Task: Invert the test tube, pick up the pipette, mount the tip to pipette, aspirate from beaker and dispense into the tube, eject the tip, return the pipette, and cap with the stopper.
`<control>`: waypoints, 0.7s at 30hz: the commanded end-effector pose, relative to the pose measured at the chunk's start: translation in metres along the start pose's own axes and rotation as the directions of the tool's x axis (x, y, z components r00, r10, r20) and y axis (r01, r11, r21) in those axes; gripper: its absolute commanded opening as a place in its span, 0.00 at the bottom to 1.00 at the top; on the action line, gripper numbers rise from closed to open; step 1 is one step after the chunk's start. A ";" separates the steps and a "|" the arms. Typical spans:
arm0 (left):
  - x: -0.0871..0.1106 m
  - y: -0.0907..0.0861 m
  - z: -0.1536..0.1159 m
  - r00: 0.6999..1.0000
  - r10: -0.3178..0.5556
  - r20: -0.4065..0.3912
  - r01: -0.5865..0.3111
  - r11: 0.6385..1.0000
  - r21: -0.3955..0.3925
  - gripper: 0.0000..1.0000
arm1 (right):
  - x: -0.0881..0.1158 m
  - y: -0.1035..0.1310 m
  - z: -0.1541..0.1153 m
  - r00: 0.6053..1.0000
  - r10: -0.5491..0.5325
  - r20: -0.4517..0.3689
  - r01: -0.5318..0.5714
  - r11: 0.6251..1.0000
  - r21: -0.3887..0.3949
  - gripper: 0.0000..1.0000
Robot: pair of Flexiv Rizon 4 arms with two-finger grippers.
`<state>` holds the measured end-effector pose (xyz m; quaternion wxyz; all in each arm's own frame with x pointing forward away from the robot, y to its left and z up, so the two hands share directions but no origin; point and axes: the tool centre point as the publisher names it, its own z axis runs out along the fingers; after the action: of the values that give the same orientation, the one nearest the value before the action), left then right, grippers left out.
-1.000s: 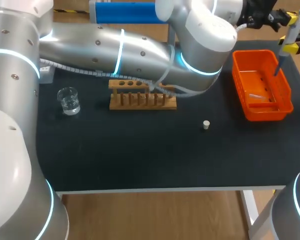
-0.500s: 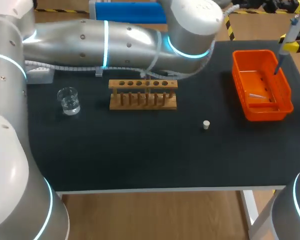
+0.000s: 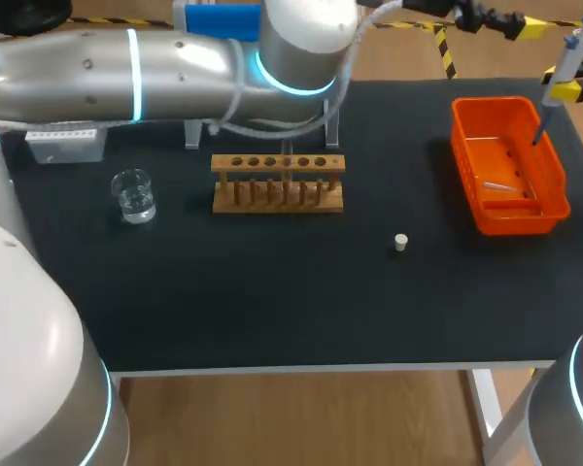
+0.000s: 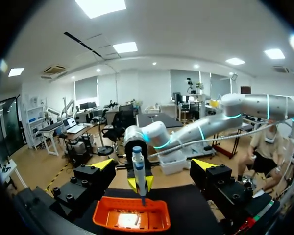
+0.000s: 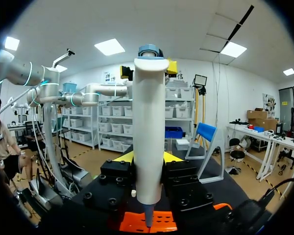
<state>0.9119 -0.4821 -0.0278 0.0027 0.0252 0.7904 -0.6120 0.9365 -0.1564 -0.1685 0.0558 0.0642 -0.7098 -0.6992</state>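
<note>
Left arm (image 3: 175, 63) withdrawn, right tool (image 5: 147, 157) clamping pipette (image 5: 148, 122)

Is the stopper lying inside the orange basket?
No, the stopper lies on the black table, apart from the orange basket.

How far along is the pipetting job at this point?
Late stage. The right gripper holds the pipette over the orange basket. A clear tip lies in the basket, so ejecting looks done. The earlier steps cannot be checked here. Still left are returning the pipette and capping: the stopper sits alone on the table, apart from the wooden rack.
</note>
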 end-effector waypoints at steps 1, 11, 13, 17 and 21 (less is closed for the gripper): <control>0.027 0.017 -0.045 0.997 -0.008 0.079 0.005 0.999 0.032 1.00 | -0.001 0.000 -0.002 1.000 0.000 -0.005 0.000 1.000 0.002 0.00; 0.052 0.059 -0.091 0.987 -0.041 0.157 0.026 0.995 0.096 1.00 | -0.001 0.000 -0.002 1.000 0.000 -0.005 0.000 1.000 0.002 0.00; 0.056 0.068 -0.099 0.984 -0.049 0.169 0.030 0.993 0.111 1.00 | -0.001 0.000 -0.002 1.000 0.000 -0.005 0.000 1.000 0.002 0.00; 0.065 0.085 -0.113 0.978 -0.073 0.197 0.045 0.988 0.147 1.00 | -0.001 0.000 -0.002 1.000 0.000 -0.005 0.000 1.000 0.002 0.00; 0.072 0.104 -0.127 0.971 -0.099 0.217 0.061 0.982 0.177 1.00 | -0.001 0.000 -0.002 1.000 0.000 -0.005 0.000 1.000 0.002 0.00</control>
<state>0.8598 -0.3576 -0.0923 0.0550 -0.0762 0.7819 -0.6163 0.9365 -0.1565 -0.1685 0.0557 0.0642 -0.7099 -0.6992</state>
